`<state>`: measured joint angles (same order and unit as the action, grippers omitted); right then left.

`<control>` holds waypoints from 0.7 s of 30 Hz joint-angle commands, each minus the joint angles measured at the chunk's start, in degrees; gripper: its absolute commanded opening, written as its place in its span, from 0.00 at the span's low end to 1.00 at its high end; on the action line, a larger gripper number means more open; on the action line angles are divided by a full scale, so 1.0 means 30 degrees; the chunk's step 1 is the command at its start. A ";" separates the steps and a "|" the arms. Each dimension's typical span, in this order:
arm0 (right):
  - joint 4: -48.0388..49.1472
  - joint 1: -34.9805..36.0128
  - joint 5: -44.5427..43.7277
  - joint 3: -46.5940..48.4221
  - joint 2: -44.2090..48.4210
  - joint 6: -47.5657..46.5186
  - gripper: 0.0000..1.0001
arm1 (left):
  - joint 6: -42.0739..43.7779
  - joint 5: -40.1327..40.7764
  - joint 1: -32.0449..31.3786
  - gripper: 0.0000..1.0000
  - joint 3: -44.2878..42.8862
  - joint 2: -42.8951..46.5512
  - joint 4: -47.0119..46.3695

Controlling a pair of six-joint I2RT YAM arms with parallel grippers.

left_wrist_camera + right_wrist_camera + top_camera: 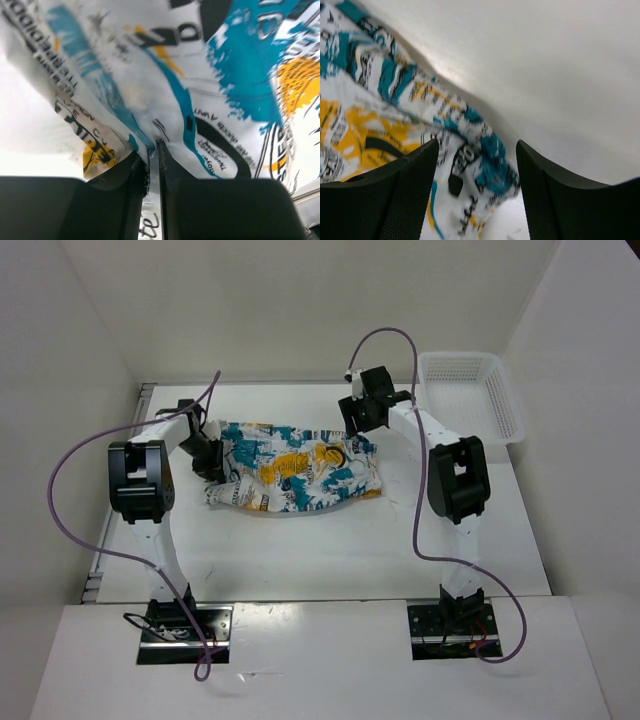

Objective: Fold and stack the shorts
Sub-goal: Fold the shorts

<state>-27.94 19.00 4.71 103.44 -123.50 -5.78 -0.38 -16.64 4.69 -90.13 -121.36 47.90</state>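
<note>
At the left end of the shorts, the left claw is seen pressed nearly together, and a fold of the printed cloth is pinched between its fingers. Only a thin strip of fabric is shown in the gap. The right claw is held wide apart, and nothing is gripped by it. Cloth is seen below and to the left of its fingers, while bare table is seen past them. Whether its tips touch the cloth cannot be told.

The pinch is shown only by the left wrist view. From above, the left claw is largely hidden by its own wrist, and only its place at the cloth's left edge can be made out. The spread of the right claw is likewise made plain only by the right wrist view.

From above alone, the whole layout is given. The shorts are spread crumpled across the middle of the table, between the two claws. The left claw is placed at their left end and the right claw over their far right corner. A basket is set at the far right of the table, apart from the shorts.
</note>
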 commanded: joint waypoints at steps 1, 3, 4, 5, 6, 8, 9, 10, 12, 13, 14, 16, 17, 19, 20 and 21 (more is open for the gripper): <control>0.0262 -0.0329 0.0299 -0.1895 0.3628 0.0607 0.69 | 0.0127 -0.0194 0.0427 0.22 0.0890 0.1164 0.0264; 0.0086 -0.0534 0.0917 -0.4112 0.4542 0.0958 0.69 | 0.0127 -0.0370 0.0605 0.27 0.1153 0.1867 0.0438; 0.0086 -0.0708 0.1326 -0.4882 0.4952 0.1308 0.69 | 0.0127 -0.0370 0.0837 0.30 0.1562 0.2073 0.0440; 0.0086 -0.0710 0.1533 -0.5644 0.5653 0.1515 0.69 | 0.0127 -0.0370 0.0840 0.32 0.1769 0.2481 0.0440; 0.0260 -0.0913 0.1796 -0.7072 0.5892 0.1894 0.69 | 0.0127 -0.0370 0.1275 0.35 0.1945 0.2659 0.0440; 0.0438 -0.1089 0.2614 -0.8282 0.6331 0.2335 0.69 | 0.0127 -0.0167 0.1569 0.37 0.2179 0.2980 0.0440; 0.0699 -0.1091 0.2996 -0.9216 0.6334 0.2511 0.69 | 0.0127 -0.0165 0.1862 0.40 0.2181 0.3273 0.0440; 0.0991 -0.1265 0.3290 -0.9544 0.6334 0.2890 0.69 | 0.0127 -0.0165 0.1865 0.43 0.2355 0.3276 0.0643; 0.1373 -0.1267 0.3496 -1.0014 0.6102 0.3302 0.73 | 0.0127 -0.0165 0.2041 0.47 0.2357 0.3772 0.0645; 0.1665 -0.1267 0.3672 -1.0016 0.6099 0.3507 0.73 | 0.0127 -0.0165 0.2041 0.47 0.2357 0.3774 0.0645; 0.1668 -0.1267 0.3674 -1.0016 0.5780 0.3944 0.73 | 0.0127 0.0009 0.2041 0.48 0.2183 0.3774 0.0848; 0.1871 -0.1267 0.3413 -0.9813 0.5425 0.4356 0.74 | 0.0127 0.0185 0.2041 0.48 0.1891 0.3774 0.1024; 0.1873 -0.1267 0.3410 -0.9811 0.5135 0.4620 0.74 | 0.0127 0.0187 0.2041 0.48 0.1453 0.4006 0.1026; 0.1873 -0.1267 0.2944 -0.9811 0.4927 0.5323 0.74 | 0.0127 -0.0132 0.2041 0.51 0.0837 0.4472 0.1026; 0.2047 -0.1267 0.2942 -0.9811 0.4724 0.5557 0.75 | 0.0127 -0.0658 0.2041 0.51 0.0456 0.4477 0.1026; 0.2049 -0.1267 0.2942 -0.9811 0.4722 0.5850 0.75 | 0.0127 -0.0866 0.1838 0.53 -0.0360 0.4738 0.1258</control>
<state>-25.30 15.35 13.85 73.41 -108.31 7.55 -0.25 -16.58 10.92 -85.69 -111.81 50.87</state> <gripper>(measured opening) 0.748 0.522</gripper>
